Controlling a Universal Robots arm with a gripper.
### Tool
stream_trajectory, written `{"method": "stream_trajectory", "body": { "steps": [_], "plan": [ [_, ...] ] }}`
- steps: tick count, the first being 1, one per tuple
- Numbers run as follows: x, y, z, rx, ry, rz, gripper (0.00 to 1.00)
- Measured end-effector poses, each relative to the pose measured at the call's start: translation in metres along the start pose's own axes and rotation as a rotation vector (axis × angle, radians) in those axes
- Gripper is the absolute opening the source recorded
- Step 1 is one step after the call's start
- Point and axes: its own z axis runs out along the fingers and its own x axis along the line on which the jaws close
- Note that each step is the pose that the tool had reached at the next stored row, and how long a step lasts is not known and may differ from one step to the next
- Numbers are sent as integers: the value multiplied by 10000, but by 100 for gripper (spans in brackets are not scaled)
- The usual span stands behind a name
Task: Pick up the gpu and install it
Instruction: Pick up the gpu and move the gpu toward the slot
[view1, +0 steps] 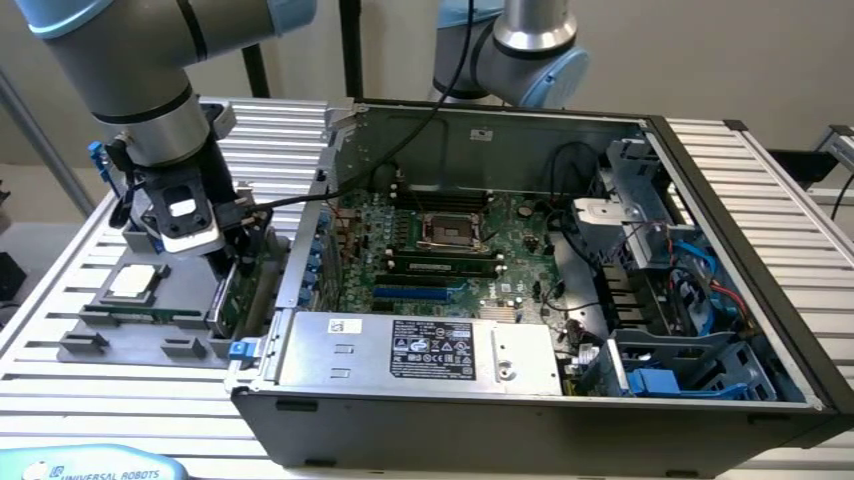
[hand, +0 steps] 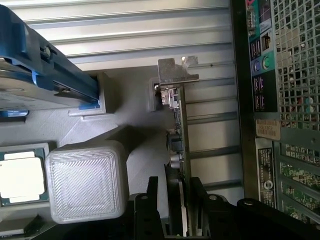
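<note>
My gripper (view1: 227, 262) (hand: 175, 200) is open around the graphics card (view1: 223, 298) (hand: 179, 130): one finger (hand: 196, 195) is on each side, and the thin board runs straight out from between them. The graphics card stands on its long edge in a slot of the grey holder tray (view1: 120, 335) (hand: 135, 100) and has not been lifted clear. Its silver bracket (hand: 176, 75) forms the end farthest from my gripper. In the exterior view, the tray lies at 9 o'clock from the open computer case (view1: 534, 420) (hand: 260, 125), and the card occupies the 3 o'clock side of the tray, just beside the case wall. A processor chip (view1: 134, 282) (hand: 20, 177) lies flat in the tray at 9 o'clock from the card. A hard drive (hand: 35, 70) with blue rails also sits in the tray, apart from the card. Inside the case, the motherboard (view1: 454, 230) lies exposed, with the power supply (view1: 427, 350) at 6 o'clock from it. Tray and case both rest on a slatted metal table (view1: 801, 230).
</note>
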Motion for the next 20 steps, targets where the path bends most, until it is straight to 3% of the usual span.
{"method": "stream_trajectory", "body": {
  "steps": [5, 6, 20],
  "plan": [
    [0, 0, 2, 33, -2, -2, 37],
    [0, 0, 2, 32, -2, -2, 29],
    [0, 1, 3, 21, -1, -146, 27]
  ]
}}
